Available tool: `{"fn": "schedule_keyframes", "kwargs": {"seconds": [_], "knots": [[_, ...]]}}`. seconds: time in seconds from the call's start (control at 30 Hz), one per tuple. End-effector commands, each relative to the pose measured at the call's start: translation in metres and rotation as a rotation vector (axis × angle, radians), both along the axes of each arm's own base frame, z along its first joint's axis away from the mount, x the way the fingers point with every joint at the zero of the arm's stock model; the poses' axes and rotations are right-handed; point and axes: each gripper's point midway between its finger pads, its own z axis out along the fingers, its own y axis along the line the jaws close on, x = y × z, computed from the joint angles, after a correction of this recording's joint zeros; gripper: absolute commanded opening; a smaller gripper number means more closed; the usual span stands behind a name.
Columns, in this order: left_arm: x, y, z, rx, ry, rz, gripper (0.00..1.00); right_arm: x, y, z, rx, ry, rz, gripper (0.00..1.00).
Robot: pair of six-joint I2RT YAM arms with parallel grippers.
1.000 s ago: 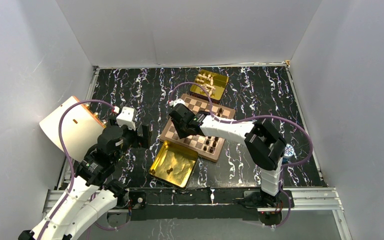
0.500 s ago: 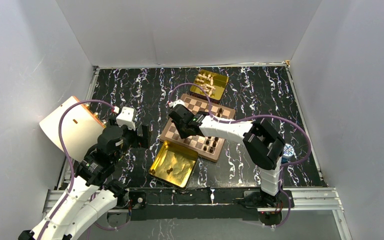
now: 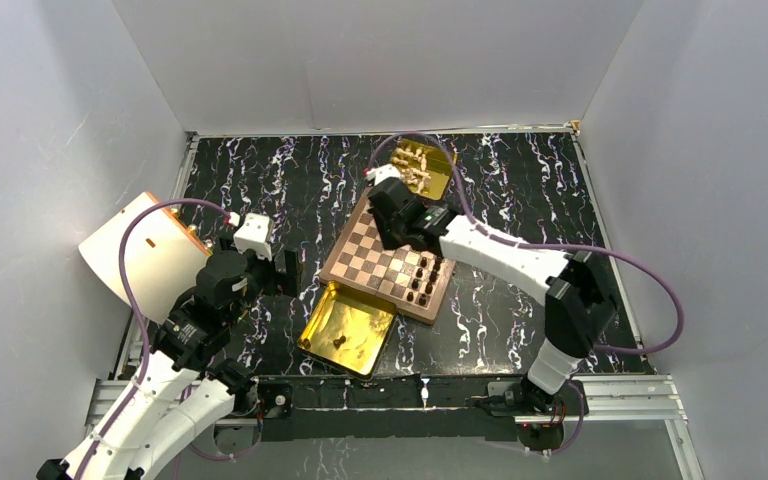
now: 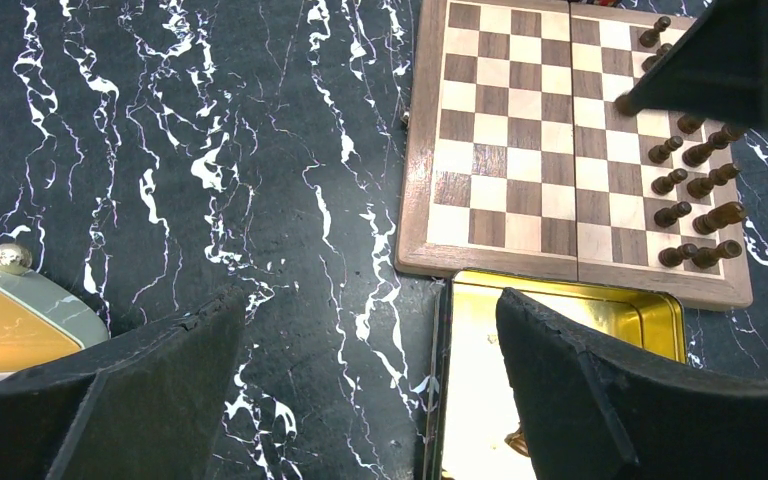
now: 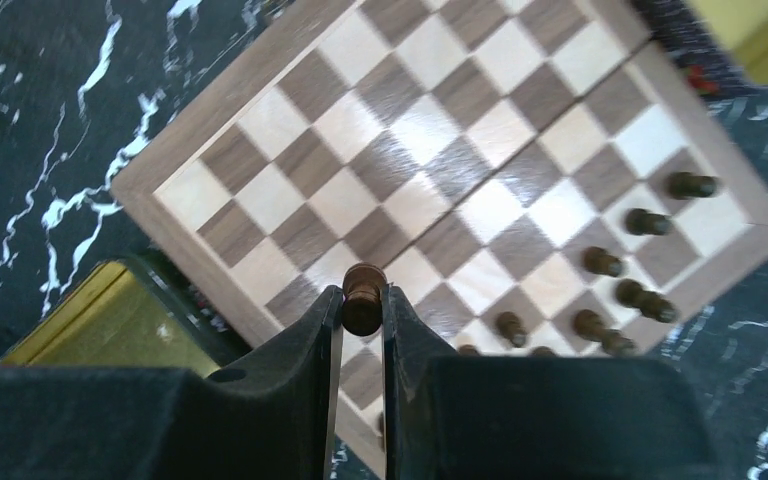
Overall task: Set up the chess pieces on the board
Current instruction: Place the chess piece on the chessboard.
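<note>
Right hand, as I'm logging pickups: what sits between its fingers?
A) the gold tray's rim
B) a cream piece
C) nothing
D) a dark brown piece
D: the right wrist view shows the right hand shut on a dark brown chess piece, with the board beyond it.

A high rear camera and two close wrist cameras all look down on the board [image 3: 365,256].

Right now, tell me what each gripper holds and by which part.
Right gripper pinches a dark chess piece by its sides, head above the fingertips. Left gripper holds nothing.
</note>
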Motion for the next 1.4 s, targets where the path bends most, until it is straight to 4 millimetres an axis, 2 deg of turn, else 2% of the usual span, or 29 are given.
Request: {"fn": "schedule_keyframes", "kwargs": {"seconds": [0.0,0.2,0.37,0.47,0.63,0.83,1.13,1.37], "knots": [[0.004,0.003,0.003,0.012,-0.016,0.016,0.92,0.027,-0.041,0.036,0.019,-0.064,-0.088,0.19],[0.004,0.003,0.002,0.015,-0.017,0.014,0.92,0.059,-0.102,0.033,0.012,-0.047,-0.217,0.19],[0.004,0.003,0.003,0.015,-0.018,0.013,0.93,0.082,-0.148,0.009,-0.008,0.018,-0.315,0.19],[0.004,0.003,0.002,0.017,-0.017,0.012,0.93,0.094,-0.162,-0.005,0.006,0.042,-0.342,0.19],[0.004,0.003,0.001,0.020,-0.014,0.012,0.92,0.106,-0.173,-0.026,0.010,0.079,-0.367,0.19],[0.005,0.003,0.000,0.025,-0.012,0.014,0.93,0.112,-0.174,-0.047,0.018,0.123,-0.374,0.19],[0.004,0.003,0.002,0.022,-0.018,0.012,0.92,0.118,-0.174,-0.070,0.013,0.155,-0.383,0.19],[0.004,0.003,0.003,0.018,-0.022,0.012,0.92,0.124,-0.173,-0.078,0.007,0.170,-0.384,0.19]]}}
